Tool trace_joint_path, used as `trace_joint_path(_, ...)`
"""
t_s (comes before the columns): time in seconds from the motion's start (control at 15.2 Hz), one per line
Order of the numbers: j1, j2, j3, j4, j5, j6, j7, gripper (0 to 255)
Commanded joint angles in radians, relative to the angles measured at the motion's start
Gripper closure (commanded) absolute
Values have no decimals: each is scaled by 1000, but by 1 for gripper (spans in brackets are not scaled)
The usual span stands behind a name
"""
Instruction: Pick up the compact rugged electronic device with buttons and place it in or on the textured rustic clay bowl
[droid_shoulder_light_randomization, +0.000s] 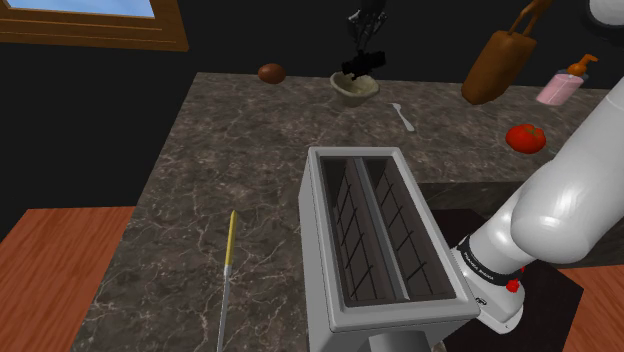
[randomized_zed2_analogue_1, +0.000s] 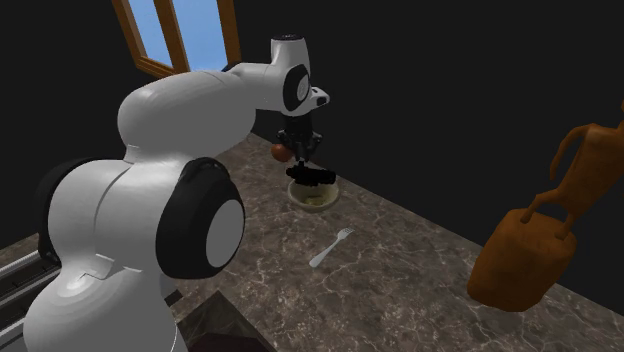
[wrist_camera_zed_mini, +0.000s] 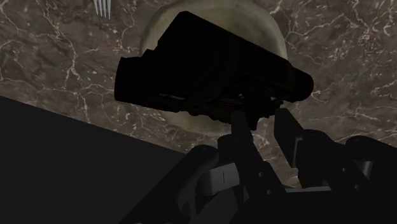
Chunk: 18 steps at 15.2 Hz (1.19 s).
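One fork (randomized_zed2_analogue_1: 331, 247) near bowl (randomized_zed2_analogue_1: 320, 199), claw (randomized_zed2_analogue_1: 304, 165) clasping device (randomized_zed2_analogue_1: 311, 177) — above bowl

The black device (wrist_camera_zed_mini: 210, 70), clasped at the fingertips (wrist_camera_zed_mini: 242, 130), hides most of the pale bowl (wrist_camera_zed_mini: 270, 32) beneath it, so only an arc of rim shows around it. Its buttons cannot be made out, as the whole body reads as one dark mass. Beyond the device from the gripper (wrist_camera_zed_mini: 261, 119), a fork (wrist_camera_zed_mini: 102, 6) is cut off by the edge, with only its tines showing. In the shoulder view the gripper's outline is hard to trace against the black area behind it.
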Motion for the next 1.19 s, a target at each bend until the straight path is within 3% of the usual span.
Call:
trace_joint_path(0.0,0,-3,0,-32,-1,30,1,255)
trace_joint_path(0.4,0,5,1,-112,1,119,2,255)
trace_joint_path(0.92,0,5,1,-112,1,119,2,255)
trace_joint_path(0.99,0,5,1,-112,1,119,2,0)
trace_joint_path(1.12,0,5,1,-112,1,119,2,0)
